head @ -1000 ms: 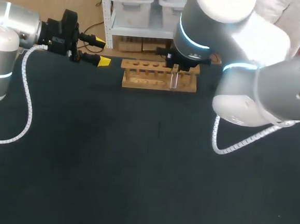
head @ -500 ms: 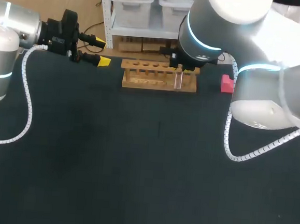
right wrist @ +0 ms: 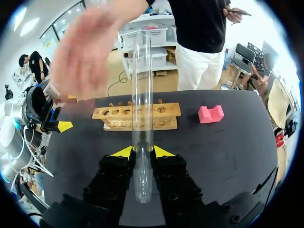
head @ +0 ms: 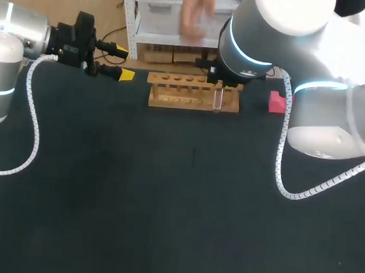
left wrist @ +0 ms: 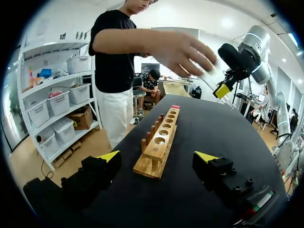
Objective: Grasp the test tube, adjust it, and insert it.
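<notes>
The clear test tube (right wrist: 141,118) is clamped between the yellow tips of the right gripper (right wrist: 141,151) and held at the front of the wooden rack (head: 179,92), near its right end. The left gripper (left wrist: 156,159) is spread apart, with nothing between its fingers, off the rack's left end. A person's blurred hand (left wrist: 183,50) is seen above the rack.

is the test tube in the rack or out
Out: the right gripper is shut on the test tube, short of the rack.
</notes>
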